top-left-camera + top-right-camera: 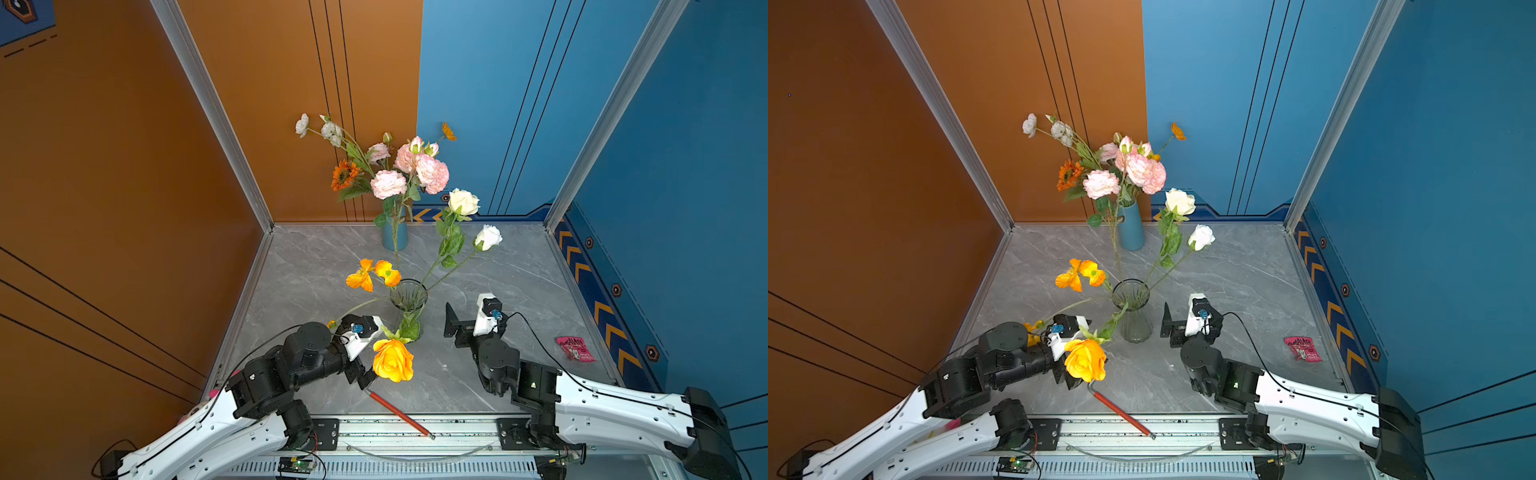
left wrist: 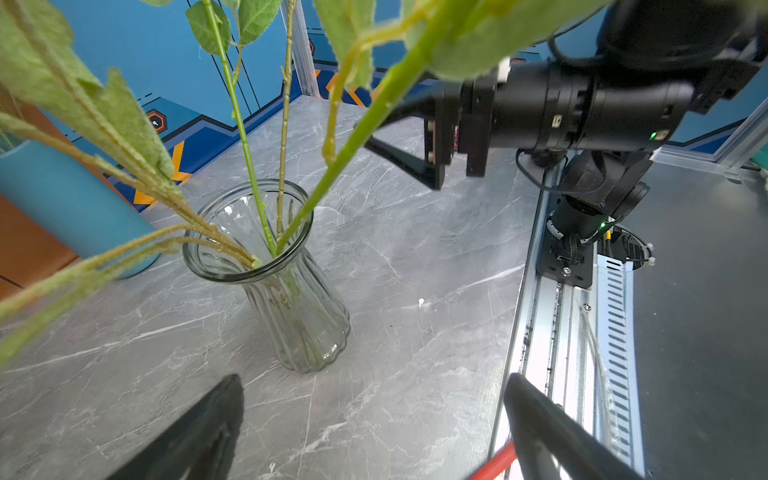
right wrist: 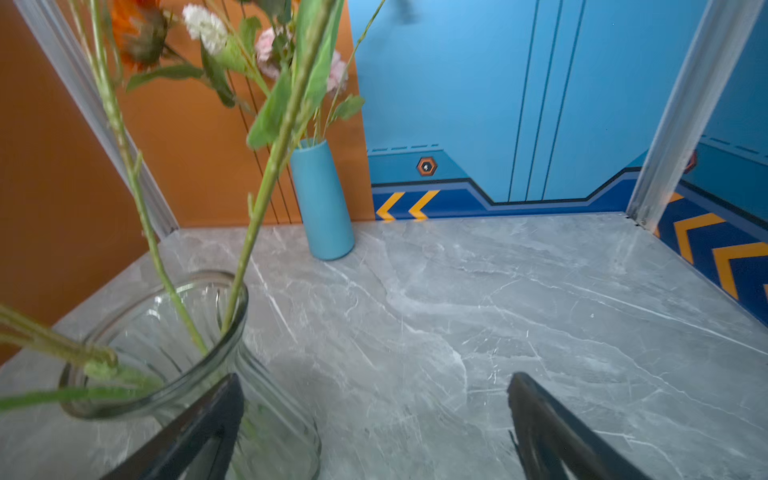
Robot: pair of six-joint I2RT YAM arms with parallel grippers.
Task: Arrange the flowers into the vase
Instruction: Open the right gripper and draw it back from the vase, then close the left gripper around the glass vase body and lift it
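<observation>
Left pincer [image 2: 374,378] and right pincer [image 3: 374,376] are gaping empty beside the glass vase [image 2: 291,316]; some flowers [image 1: 392,361] are standing inside, pink bunch [image 1: 409,166] seemingly waiting behind.

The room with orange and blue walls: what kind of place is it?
Probably a robot test booth, not a home: two robot arms bolted to a metal rail, painted wall panels in an aluminium frame, and flowers in a glass vase.

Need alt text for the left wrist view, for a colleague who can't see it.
A clear glass vase stands on the grey marble table, holding several green flower stems. The left end effector hangs open and empty near it, with the right arm beyond.
</observation>
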